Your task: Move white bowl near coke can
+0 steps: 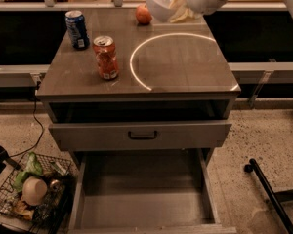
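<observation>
**My claw holds the white bowl up**

The white bowl hangs tipped in the air over the back of the table. My claw pinches it at its side. The apple is just beside it. The coke can stands well apart, nearer the front edge, and the blue can is behind it. I think this is the carrying step. Next I must set the bowl down by the coke can without bumping it.
</observation>
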You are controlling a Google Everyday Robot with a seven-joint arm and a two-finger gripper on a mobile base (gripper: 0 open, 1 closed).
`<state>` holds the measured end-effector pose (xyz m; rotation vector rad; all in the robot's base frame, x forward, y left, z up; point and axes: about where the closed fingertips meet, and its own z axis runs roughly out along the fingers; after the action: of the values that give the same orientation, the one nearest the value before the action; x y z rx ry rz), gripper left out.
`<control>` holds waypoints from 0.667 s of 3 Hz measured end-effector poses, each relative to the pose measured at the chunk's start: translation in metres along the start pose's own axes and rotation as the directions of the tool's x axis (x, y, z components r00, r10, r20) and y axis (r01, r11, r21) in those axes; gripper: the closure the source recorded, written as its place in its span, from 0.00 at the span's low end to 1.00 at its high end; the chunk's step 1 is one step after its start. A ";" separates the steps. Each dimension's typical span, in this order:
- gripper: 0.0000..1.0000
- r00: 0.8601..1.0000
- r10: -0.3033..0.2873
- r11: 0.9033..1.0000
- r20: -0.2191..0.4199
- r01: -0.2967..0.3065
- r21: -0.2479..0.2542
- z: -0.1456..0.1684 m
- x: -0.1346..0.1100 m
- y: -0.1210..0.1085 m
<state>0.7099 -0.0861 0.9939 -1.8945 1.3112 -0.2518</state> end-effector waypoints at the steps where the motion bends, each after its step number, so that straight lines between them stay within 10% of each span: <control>1: 1.00 0.996 0.059 0.994 0.073 -0.052 -0.096 0.009 -0.028 0.046; 2: 1.00 0.991 0.097 0.976 0.092 -0.077 -0.202 0.010 -0.046 0.077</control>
<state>0.6412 -0.0529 0.9457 -1.9805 1.3888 0.0212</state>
